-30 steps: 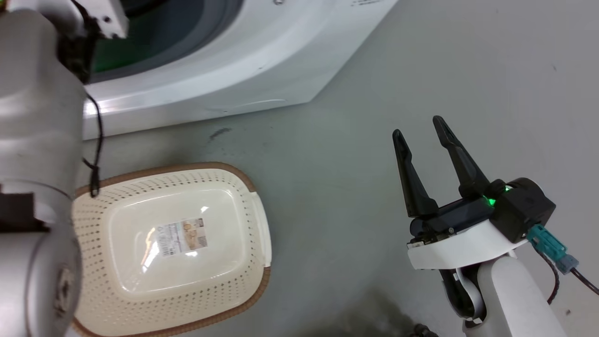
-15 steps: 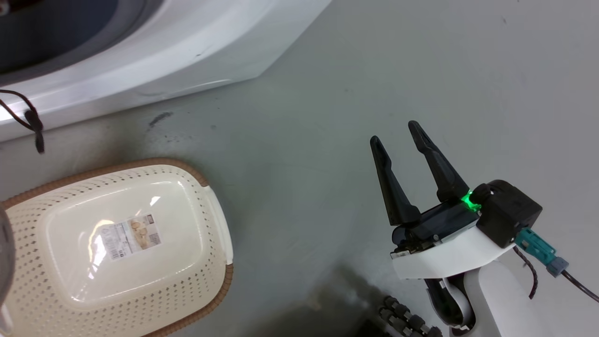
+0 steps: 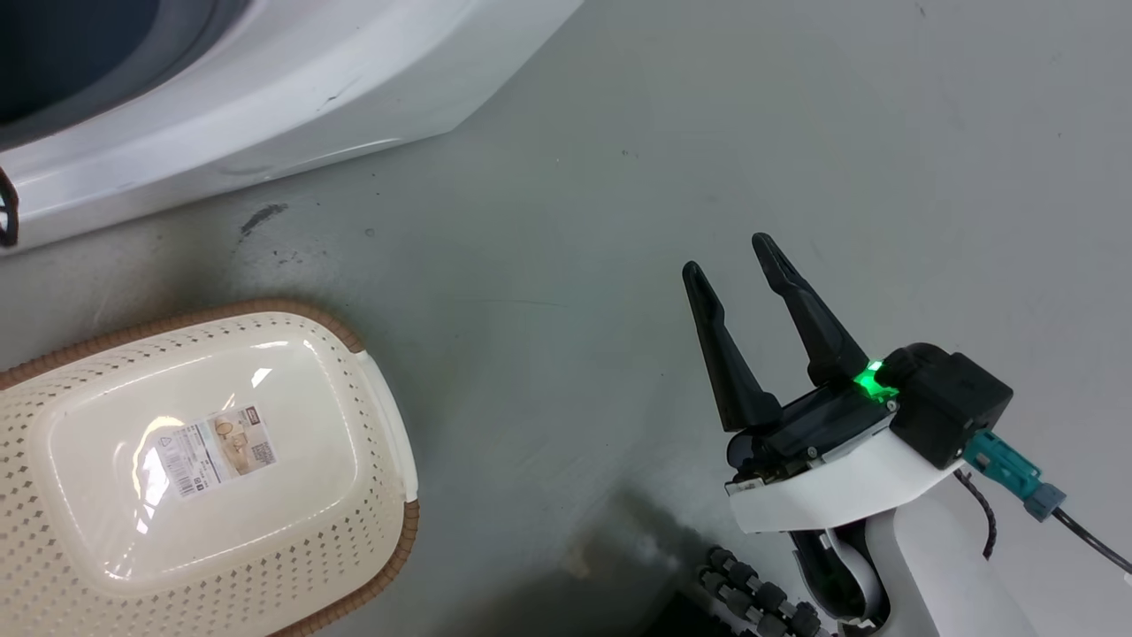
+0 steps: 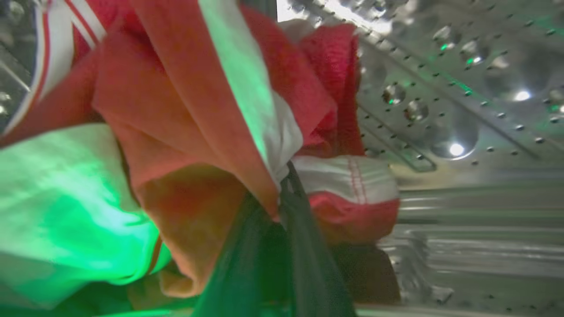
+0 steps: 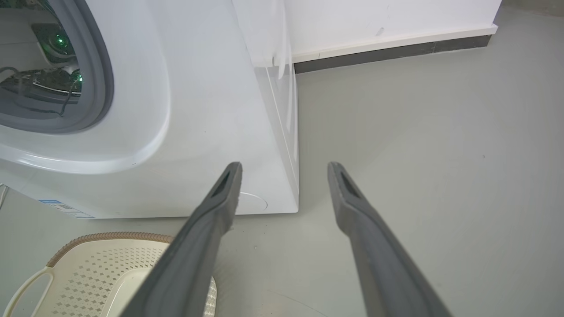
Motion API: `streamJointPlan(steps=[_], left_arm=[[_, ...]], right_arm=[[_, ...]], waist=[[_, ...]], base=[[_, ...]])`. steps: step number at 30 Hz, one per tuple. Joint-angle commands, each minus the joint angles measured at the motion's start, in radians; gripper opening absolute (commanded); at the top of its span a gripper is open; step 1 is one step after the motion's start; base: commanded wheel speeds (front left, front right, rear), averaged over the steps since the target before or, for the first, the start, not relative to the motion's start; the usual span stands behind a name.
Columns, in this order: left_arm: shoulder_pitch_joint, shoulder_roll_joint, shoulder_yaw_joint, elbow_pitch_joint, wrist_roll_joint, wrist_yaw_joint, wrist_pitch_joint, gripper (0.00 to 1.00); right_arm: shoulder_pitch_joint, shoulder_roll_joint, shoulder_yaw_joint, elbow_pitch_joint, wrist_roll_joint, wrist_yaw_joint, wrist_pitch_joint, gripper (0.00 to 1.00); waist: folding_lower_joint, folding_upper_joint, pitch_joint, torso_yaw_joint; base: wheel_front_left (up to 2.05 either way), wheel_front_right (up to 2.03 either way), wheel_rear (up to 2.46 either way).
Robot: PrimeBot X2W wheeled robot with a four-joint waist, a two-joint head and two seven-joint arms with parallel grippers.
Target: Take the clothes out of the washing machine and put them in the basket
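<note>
In the left wrist view, the clothes [image 4: 198, 110], red fabric with white stripes and panels, lie bunched in the washing machine's shiny perforated drum [image 4: 440, 110]. My left gripper [image 4: 285, 176] is shut on a fold of them. The white washing machine [image 3: 265, 97] stands at the head view's top left, and its grey-rimmed porthole [image 5: 103, 88] shows in the right wrist view. In front of it on the floor sits the basket [image 3: 409, 531], cream with a brown rim [image 5: 110, 236], holding nothing but its label. My right gripper [image 3: 728, 252] hovers open and empty over the floor to the basket's right, fingers [image 5: 220, 207] spread.
Grey floor spreads to the right of the washer and basket. A dark scuff [image 3: 261, 217] marks it near the machine. A wall with a dark baseboard [image 5: 387, 50] runs behind. A black cable [image 3: 7, 208] hangs at the left edge. Black ribbed parts [image 3: 752, 602] lie below my right wrist.
The head camera has turned: washer and basket have slid left in the picture, and the pale left forearm has left it. The right gripper stays open.
</note>
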Motion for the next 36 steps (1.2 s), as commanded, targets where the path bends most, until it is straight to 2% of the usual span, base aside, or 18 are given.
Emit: streamJointPlan(steps=[1,8,13,20,25,32,36], left_arm=[[0.029,0.002,-0.002,-0.015,-0.005,0.005,-0.037,0.0],[0.13,-0.022,0.009,-0.085,-0.031,-0.009,-0.279,0.0],[0.221,-0.038,0.017,-0.11,-0.057,-0.042,-0.467,0.0],[0.353,-0.06,0.016,-0.11,-0.067,-0.047,-0.686,0.0],[0.448,-0.09,0.014,-0.162,-0.067,-0.039,-0.727,0.0],[0.639,-0.132,0.059,-0.376,-0.071,-0.018,-0.728,0.0],[0.737,-0.153,0.08,-0.471,-0.064,-0.024,-0.728,0.0]], right_arm=[[-0.023,0.002,-0.003,0.006,0.006,0.0,-0.002,1.0],[-0.036,0.001,-0.027,0.021,-0.015,0.0,-0.002,1.0],[-0.024,0.001,-0.048,0.039,-0.033,0.0,-0.002,1.0],[0.012,0.001,-0.072,0.072,-0.055,0.0,-0.002,1.0],[0.037,0.001,-0.092,0.094,-0.069,0.0,-0.002,1.0],[0.071,0.001,-0.108,0.119,-0.074,0.0,-0.002,1.0],[0.089,0.001,-0.113,0.134,-0.075,0.0,-0.002,1.0]], waist=[[-0.0001,0.0,-0.012,0.007],[-0.0001,0.0,-0.074,0.05],[-0.0001,0.0,-0.142,0.081],[-0.0001,0.0,-0.257,0.124],[-0.0001,0.0,-0.336,0.156],[-0.0001,0.0,-0.436,0.194],[-0.0001,0.0,-0.487,0.212]], base=[[0.0,0.0,0.0],[0.0,0.0,0.0],[0.0,0.0,0.0],[0.0,0.0,0.0],[0.0,0.0,0.0],[0.0,0.0,0.0],[0.0,0.0,0.0]])
